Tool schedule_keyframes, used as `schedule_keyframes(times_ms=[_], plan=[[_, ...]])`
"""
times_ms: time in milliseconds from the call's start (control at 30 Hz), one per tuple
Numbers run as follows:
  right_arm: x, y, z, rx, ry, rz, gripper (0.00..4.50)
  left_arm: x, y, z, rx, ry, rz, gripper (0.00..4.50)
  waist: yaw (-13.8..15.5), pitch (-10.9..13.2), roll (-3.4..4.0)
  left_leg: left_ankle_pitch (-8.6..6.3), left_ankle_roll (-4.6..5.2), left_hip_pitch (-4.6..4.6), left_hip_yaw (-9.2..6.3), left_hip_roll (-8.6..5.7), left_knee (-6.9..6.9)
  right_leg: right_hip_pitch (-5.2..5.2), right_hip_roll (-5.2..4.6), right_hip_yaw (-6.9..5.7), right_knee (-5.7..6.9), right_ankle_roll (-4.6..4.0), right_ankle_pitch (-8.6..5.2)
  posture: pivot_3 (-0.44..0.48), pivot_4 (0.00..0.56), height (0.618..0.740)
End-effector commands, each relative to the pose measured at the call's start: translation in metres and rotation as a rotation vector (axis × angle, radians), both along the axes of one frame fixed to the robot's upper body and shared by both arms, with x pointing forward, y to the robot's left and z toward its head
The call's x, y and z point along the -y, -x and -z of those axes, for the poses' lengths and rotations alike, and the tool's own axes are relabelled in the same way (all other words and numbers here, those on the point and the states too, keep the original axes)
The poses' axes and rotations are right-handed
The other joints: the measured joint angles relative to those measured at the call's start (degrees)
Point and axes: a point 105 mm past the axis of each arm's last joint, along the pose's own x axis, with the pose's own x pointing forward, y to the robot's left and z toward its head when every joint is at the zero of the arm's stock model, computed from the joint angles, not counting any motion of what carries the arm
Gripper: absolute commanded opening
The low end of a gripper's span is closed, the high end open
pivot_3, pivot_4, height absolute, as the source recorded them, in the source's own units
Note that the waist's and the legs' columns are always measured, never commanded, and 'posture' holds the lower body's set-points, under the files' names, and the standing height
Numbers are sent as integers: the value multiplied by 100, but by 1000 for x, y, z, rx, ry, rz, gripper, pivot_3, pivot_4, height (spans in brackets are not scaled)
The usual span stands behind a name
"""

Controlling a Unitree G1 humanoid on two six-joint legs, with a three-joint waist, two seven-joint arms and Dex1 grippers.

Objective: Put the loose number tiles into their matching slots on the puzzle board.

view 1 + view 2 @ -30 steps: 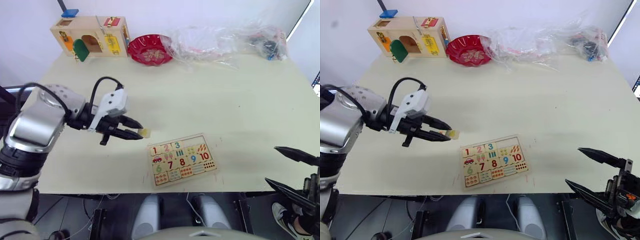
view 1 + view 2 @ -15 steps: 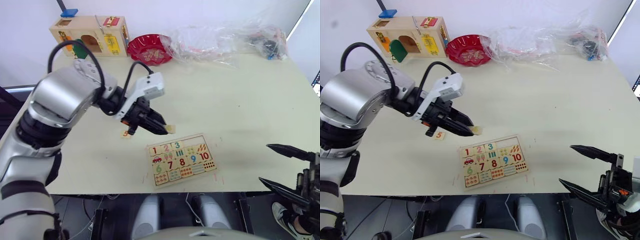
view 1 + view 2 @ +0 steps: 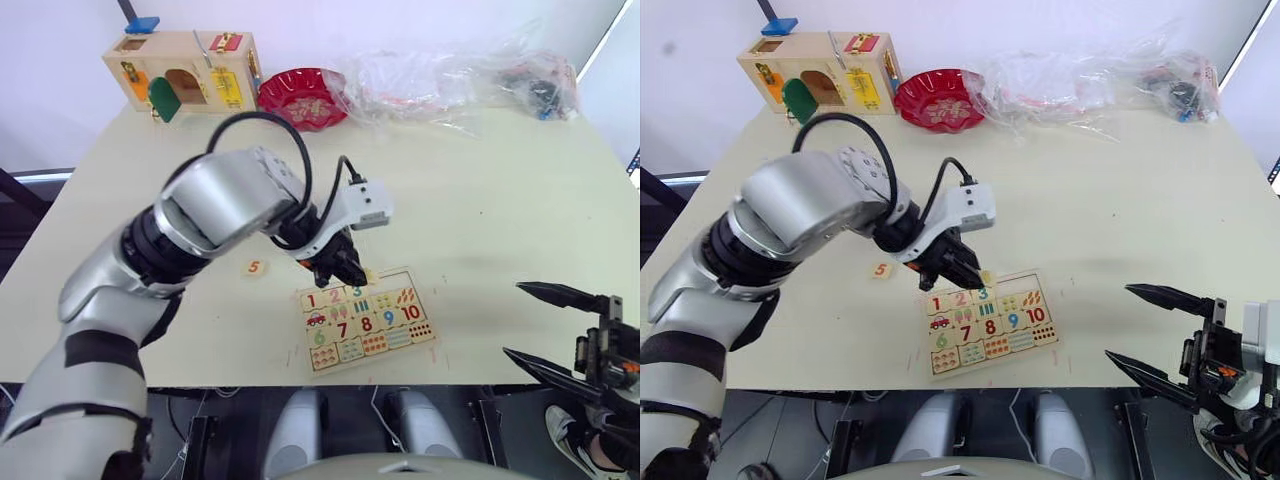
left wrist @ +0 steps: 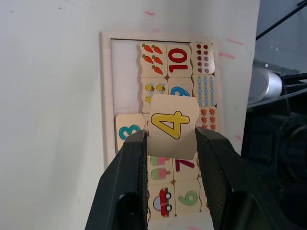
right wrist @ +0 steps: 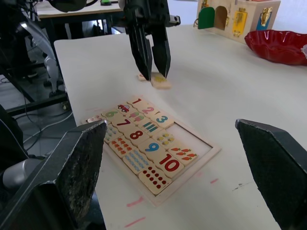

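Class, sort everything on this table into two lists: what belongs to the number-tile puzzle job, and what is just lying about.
Belongs to the job:
puzzle board
4 tile, held in the left gripper
5 tile, loose on the table

Just lying about:
latch box
red bowl
plastic bags

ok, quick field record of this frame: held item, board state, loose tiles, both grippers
held item: number tile 4, yellow digit, pinched in left gripper
left gripper position: over the top row of the puzzle board, beside tile 3
board state: 1, 2, 3 seated in the top row; two slots after the 3 bare
loose tiles: tile 5 flat on the table, off the board on the robot's left
right gripper: open, holding nothing, above the table's right side near the front edge
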Motion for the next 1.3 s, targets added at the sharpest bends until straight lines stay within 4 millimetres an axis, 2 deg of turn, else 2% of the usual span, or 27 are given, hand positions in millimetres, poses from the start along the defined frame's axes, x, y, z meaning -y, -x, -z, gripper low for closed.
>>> schedule_keyframes(times_ms=[33, 200, 567, 1300], plan=[[-2, 1, -4, 22, 7, -10, 4500, 1, -2, 10, 87, -36, -15, 974, -7, 0, 1, 0, 0, 1, 0, 0, 0, 0, 0, 1, 2, 0, 0, 0, 150, 740], [-3, 1, -3, 7, 9, -10, 4500, 9, -3, 23, 98, -28, -33, 974, 3, 0, 1, 0, 0, 0, -3, 0, 1, 0, 0, 0, 2, 0, 0, 0, 150, 740], [-3, 2, -4, 2, 8, 5, 4500, 19, -17, 25, 151, -7, -107, 974, 7, 0, 1, 0, 0, 1, -2, -2, 1, 0, -2, 0, 2, 0, 0, 0, 150, 740], [-5, 2, -6, 5, 1, 14, 4500, 33, -21, 43, 151, -33, -139, 974, 12, 0, 1, 0, 0, 0, -3, -3, 1, 0, -3, 0, 1, 0, 1, 0, 150, 740]])
